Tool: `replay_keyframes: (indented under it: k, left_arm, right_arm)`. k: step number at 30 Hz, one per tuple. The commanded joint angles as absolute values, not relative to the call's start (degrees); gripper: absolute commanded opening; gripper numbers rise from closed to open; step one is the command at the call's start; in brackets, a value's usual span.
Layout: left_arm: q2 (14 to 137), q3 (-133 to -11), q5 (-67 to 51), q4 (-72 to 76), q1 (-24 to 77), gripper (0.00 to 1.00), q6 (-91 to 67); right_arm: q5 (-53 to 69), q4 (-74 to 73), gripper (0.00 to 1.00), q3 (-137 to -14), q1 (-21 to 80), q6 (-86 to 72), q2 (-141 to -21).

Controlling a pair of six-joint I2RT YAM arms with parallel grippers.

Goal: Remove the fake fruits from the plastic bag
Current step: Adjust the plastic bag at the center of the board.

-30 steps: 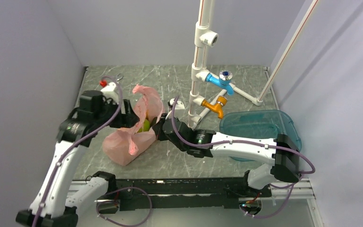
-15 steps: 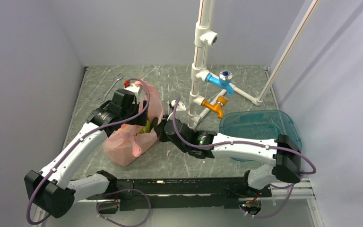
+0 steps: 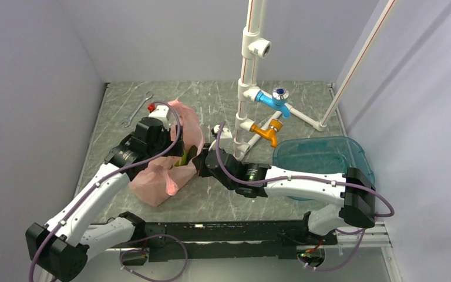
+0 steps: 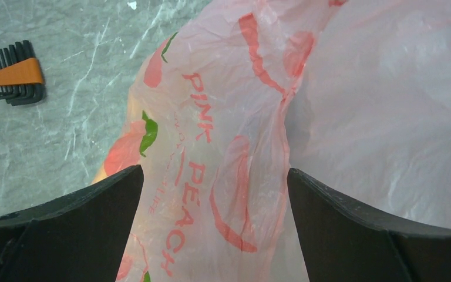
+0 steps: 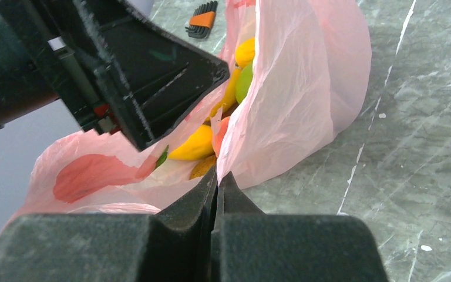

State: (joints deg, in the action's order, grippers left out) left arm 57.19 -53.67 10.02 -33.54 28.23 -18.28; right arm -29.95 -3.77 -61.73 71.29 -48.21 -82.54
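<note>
The task is barely begun: no fruit lies out on the counter [image 3: 223,197] in any view. The plastic bag [image 3: 163,176] sits on the left half of the counter, near the arms, slumped on its side with its mouth facing right. Through that mouth the right wrist view shows a yellow mango [image 5: 195,147], a green apple [image 5: 244,81] and more yellow and orange shapes, all inside.

The right hand [image 5: 218,176] is closed to a slit on the rim film at the mouth, apparently holding it up. The left hand [image 4: 214,194] is spread wide, one finger on each side of a printed fold of the bag, gripping nothing. Every fruit remains to be taken out. The teal tub [image 3: 323,154] stands well apart to the right.
</note>
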Motion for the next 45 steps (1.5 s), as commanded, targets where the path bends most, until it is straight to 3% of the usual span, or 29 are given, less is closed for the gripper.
replay_keyframes:
  k: [1,6,8,12,17,18,19,31,33,37,39,40,42,45]
  left_arm:
    - [59.7,-53.7,10.2,-27.3,28.5,1.0,-22.2]
    - [63.6,-54.6,15.8,-28.1,29.9,0.99,-22.7]
    - [64.6,-53.8,18.2,-26.9,29.9,0.93,-21.5]
    - [65.6,-56.5,23.8,-30.5,29.6,0.51,-17.8]
    - [62.6,-61.3,23.9,-33.8,28.7,0.16,-10.6]
    - [62.0,-62.3,24.7,-34.6,28.1,0.02,-9.9]
    - [61.4,-63.3,25.1,-35.3,27.4,0.0,-9.2]
    - [57.7,-66.4,6.3,-37.8,20.1,0.0,-4.4]
    - [58.0,-66.3,3.7,-38.9,20.1,0.0,-4.7]
    - [57.4,-65.7,3.5,-40.6,20.1,0.0,-4.8]
    - [57.3,-66.5,3.7,-43.2,20.0,0.16,-5.1]
    - [57.0,-67.1,4.0,-44.6,19.9,0.31,-5.5]
    - [55.8,-67.8,3.7,-46.9,19.8,0.49,-6.3]
    - [52.2,-67.9,1.7,-49.2,19.9,0.64,-8.3]
  right_arm:
    - [-30.7,-1.4,0.0,-61.4,71.2,-48.7,-80.2]
    - [-30.9,-1.6,0.0,-60.7,71.2,-48.7,-79.4]
    - [-31.2,-1.4,0.0,-60.2,71.2,-48.7,-79.1]
    - [-31.6,-2.5,0.0,-59.2,71.2,-48.8,-78.5]
    - [-34.1,-4.4,0.0,-54.2,71.4,-49.3,-77.5]
    - [-35.2,-4.5,0.0,-52.7,71.6,-49.2,-77.2]
    - [-36.2,-4.6,0.0,-51.0,71.8,-48.9,-77.2]
    - [-39.6,-10.0,0.02,-41.9,75.1,-45.1,-79.0]
    - [-36.9,-9.7,0.09,-43.0,75.4,-42.3,-76.9]
    - [-32.6,-7.8,0.38,-43.2,75.4,-38.7,-69.4]
    - [-29.7,-5.4,0.57,-41.8,75.4,-36.3,-65.9]
    - [-28.6,-4.4,0.64,-41.4,75.5,-34.9,-64.3]
    - [-26.9,-3.3,0.78,-40.9,75.5,-32.5,-61.6]
    - [-23.0,-0.5,0.91,-39.8,75.4,-27.3,-58.7]
